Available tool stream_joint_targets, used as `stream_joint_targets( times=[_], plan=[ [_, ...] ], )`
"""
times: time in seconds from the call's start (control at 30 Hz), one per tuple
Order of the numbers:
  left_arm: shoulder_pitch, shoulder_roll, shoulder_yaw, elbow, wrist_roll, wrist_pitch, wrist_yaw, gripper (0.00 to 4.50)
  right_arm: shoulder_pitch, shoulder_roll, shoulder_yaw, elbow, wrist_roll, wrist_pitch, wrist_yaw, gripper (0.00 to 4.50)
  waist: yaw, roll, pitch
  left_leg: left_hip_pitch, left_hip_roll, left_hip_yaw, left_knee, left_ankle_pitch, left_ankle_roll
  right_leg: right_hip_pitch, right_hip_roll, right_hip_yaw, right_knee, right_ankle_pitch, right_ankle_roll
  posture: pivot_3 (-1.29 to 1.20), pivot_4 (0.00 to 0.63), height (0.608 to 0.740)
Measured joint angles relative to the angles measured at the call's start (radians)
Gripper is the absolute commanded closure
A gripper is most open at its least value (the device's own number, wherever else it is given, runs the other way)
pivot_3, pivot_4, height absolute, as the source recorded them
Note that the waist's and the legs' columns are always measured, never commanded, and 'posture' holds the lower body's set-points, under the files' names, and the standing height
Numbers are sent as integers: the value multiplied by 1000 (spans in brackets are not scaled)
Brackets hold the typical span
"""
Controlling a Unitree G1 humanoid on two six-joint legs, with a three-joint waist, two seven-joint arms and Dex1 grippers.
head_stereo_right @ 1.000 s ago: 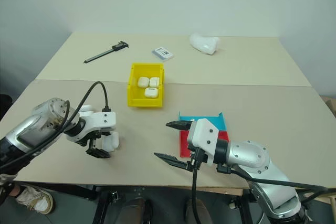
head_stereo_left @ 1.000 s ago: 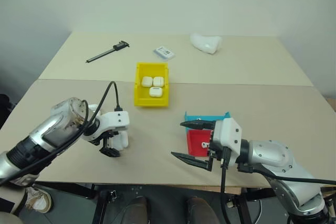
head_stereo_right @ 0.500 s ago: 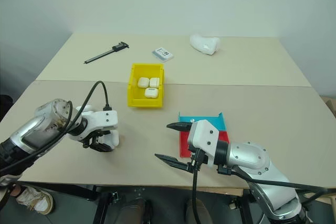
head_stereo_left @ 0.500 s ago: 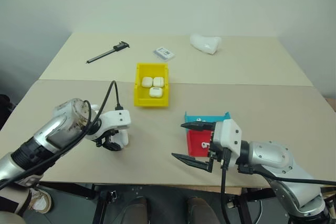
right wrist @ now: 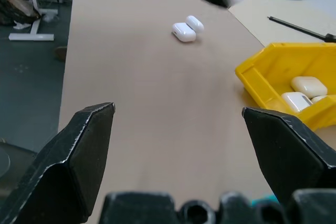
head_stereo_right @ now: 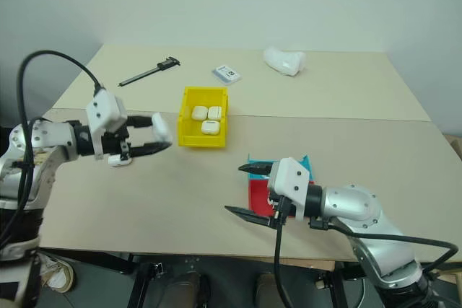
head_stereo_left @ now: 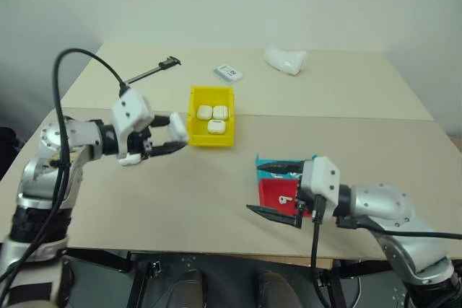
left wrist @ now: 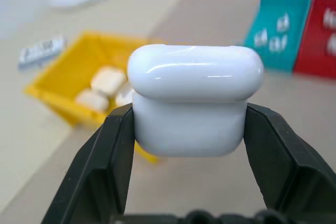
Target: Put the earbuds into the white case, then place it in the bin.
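My left gripper [head_stereo_left: 175, 133] is shut on an open white case [left wrist: 195, 103] and holds it in the air just left of the yellow bin [head_stereo_left: 209, 140]. Three more white cases lie inside the bin. My right gripper [head_stereo_left: 254, 188] stands open near the table's front edge, over the red tray [head_stereo_left: 271, 191]. A tiny white earbud [head_stereo_left: 286, 198] lies in that red tray. Blurred white earbuds sit on the blue tray [left wrist: 294, 51] behind it.
Another small white case [right wrist: 184, 29], apparently open, lies on the table below my left arm. At the back are a black caliper [head_stereo_left: 148, 71], a printed white card [head_stereo_left: 228, 72] and a lumpy white object [head_stereo_left: 284, 59].
My left gripper closed on the white case at the table's front, then lifted it up and toward the bin, tipping from pointing down to nearly level. The right gripper stayed open and hardly moved.
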Motion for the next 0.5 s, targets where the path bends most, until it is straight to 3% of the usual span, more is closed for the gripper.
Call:
stream_joint_targets(
  times=[0.13, 0.27, 0.5],
  plan=[
    [-89, -148, 54, 15, -165, 38, 29, 1716, -39, -58, -60, 33, 16, 0, 49, 0, -1, 0, 0, 0, 0, 0, 0, 0, 0, 0, 0, 1, -1, 0, 0, 0, 150, 740],
    [-40, -299, 50, -54, -288, 15, 21, 1716, -57, -126, -119, 67, 44, 3, 104, 0, -11, 0, 0, 0, 0, -1, 0, 0, 0, 0, 0, 3, 0, 0, 0, 0, 150, 740],
    [26, -347, -7, -136, -423, -14, -115, 1716, -158, -258, -107, 142, -14, 77, 117, 0, -28, 1, -1, 3, 0, -2, 0, 0, 0, 1, 1, 3, 2, 0, 0, 0, 150, 740]
  ],
)
